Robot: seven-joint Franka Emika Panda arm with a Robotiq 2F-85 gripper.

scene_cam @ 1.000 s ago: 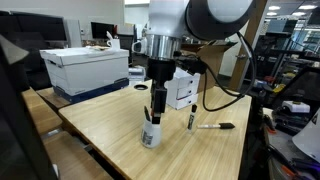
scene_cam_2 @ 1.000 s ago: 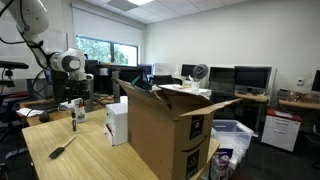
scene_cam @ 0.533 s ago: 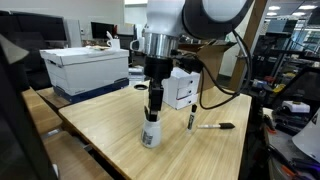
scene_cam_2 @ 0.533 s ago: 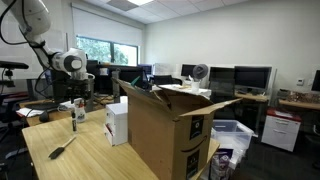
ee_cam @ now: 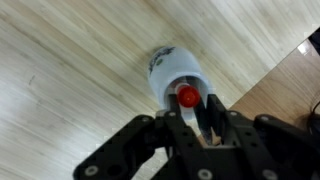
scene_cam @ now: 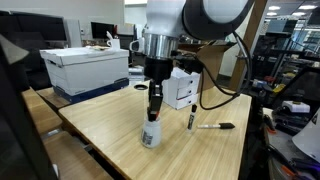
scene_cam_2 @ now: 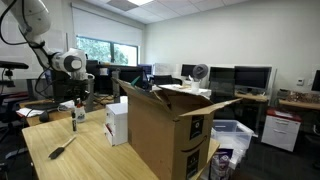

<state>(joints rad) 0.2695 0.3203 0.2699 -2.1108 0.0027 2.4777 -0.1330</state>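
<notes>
The black gripper (ee_cam: 196, 112) closed its fingers partway around a red-capped marker (ee_cam: 187, 96) inside a white round cup (ee_cam: 170, 68) on the light wooden table (ee_cam: 70, 90); whether they pinched it could not be told.

The cup (scene_cam: 150, 134) stands on the table (scene_cam: 110, 140), close to its near edge in an exterior view, with a marker (ee_cam: 187, 96) upright inside it. The jaws hang straight above the cup, one on each side of that marker's top in the wrist view. To the right of the cup a second marker (scene_cam: 190, 121) stands on end on the table. Just beyond it, further right, a third marker (scene_cam: 216, 126) lies flat. A small box (scene_cam: 181, 88) sits behind the cup, and a larger box (scene_cam: 86, 68) rests at the far left corner. In an exterior view a cardboard box (scene_cam_2: 165, 135) stands on the table, nearer the camera.
</notes>
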